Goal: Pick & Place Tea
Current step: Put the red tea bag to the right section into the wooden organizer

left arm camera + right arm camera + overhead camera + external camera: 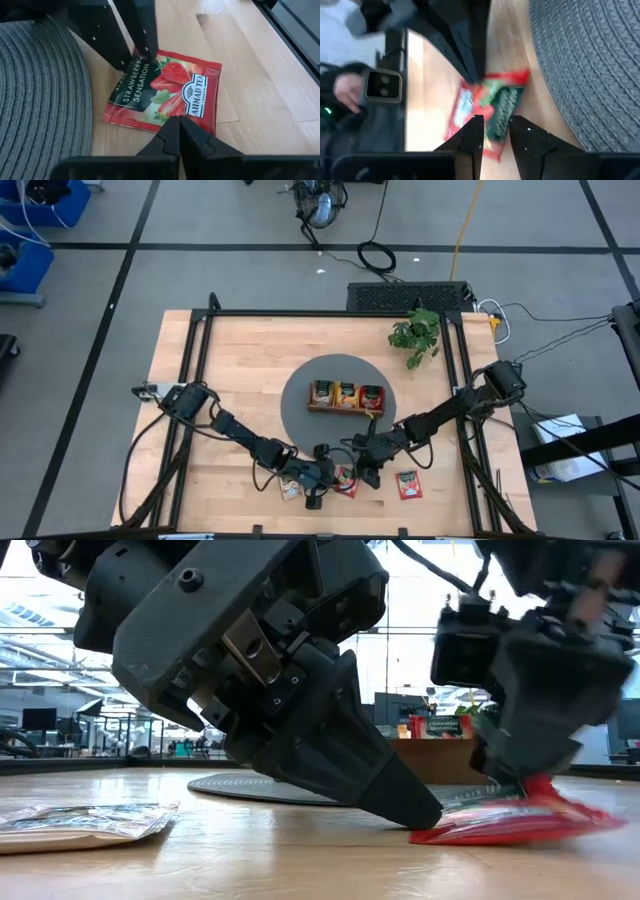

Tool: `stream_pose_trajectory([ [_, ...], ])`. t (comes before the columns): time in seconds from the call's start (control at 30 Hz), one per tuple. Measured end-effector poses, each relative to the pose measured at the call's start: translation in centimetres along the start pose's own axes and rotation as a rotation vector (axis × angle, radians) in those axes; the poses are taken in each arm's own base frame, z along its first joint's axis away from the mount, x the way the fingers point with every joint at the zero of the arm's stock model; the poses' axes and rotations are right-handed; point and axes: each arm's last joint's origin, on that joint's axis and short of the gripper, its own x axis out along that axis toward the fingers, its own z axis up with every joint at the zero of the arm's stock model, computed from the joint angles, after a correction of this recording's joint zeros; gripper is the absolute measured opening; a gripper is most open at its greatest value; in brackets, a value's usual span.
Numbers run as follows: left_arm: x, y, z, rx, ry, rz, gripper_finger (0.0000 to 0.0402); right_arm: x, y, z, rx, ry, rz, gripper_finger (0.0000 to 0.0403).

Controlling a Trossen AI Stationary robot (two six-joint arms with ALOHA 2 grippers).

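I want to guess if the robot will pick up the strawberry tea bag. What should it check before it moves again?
1. Left fingers shut, tips together at the edge of the strawberry sachet: ok.
2. Right fingers apart, one on each side of that sachet's edge: ok.
3. Sachet gripped firmly: cannot tell; the right fingers have not visibly closed on it.
4. Sachet flat on the table: not ok; one end looks raised in the low view.
5. Tray on the grey mat ready: ok; it already holds sachets in all three compartments.
6. Other sachets out of the way: ok; the red one and the pale one lie off to the sides.
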Motion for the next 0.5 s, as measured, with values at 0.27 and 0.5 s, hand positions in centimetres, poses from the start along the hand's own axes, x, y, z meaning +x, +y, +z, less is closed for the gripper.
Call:
stream_pose_trajectory([
  [0.27, 0.0, 0.0, 0.0, 0.0, 0.0, 0.001, 0.0014, -1.6, -0.2, -0.2, 0.016, 0.051, -0.101, 0.0081],
  [0.5, 0.0, 0.0, 0.0, 0.001, -0.001, 0.0, 0.0006, -1.4, 0.3, -0.2, 0.03, 0.036, -0.06, 0.0082],
])
